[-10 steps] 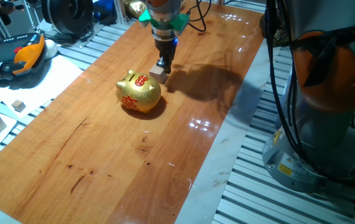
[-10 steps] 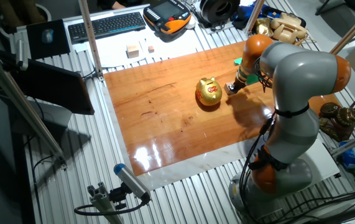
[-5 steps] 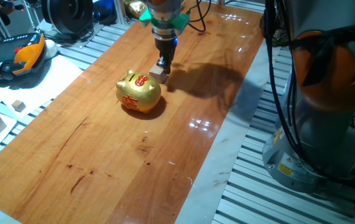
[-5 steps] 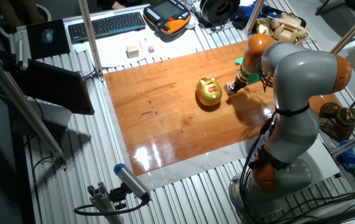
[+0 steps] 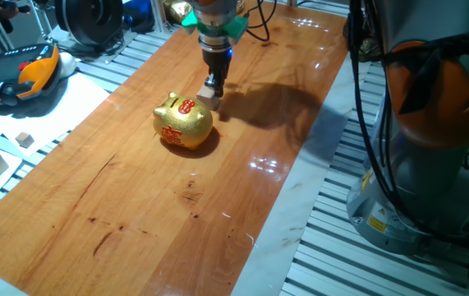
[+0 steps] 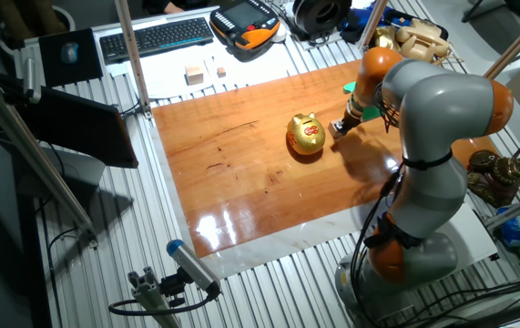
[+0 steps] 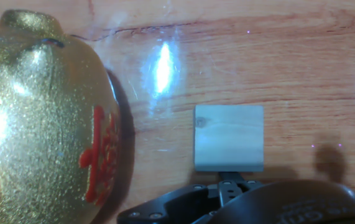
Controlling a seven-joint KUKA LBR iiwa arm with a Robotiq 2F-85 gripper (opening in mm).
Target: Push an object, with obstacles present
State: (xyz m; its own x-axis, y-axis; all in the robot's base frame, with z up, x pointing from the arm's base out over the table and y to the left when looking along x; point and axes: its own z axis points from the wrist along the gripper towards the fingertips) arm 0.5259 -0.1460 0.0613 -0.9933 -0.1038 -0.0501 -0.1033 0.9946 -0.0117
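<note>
In one fixed view, the gripper (image 5: 211,85) points down at the table (image 5: 135,197), its tip against the cube (image 5: 209,97), which sits just beside the pig (image 5: 183,122). The fingers are shut, not spread.

The other fixed view shows the cube (image 6: 339,129) between pig (image 6: 307,135) and gripper (image 6: 345,126), seemingly touching the gripper.

In the hand view, the cube (image 7: 229,137) lies apart from the pig (image 7: 43,118).
</note>
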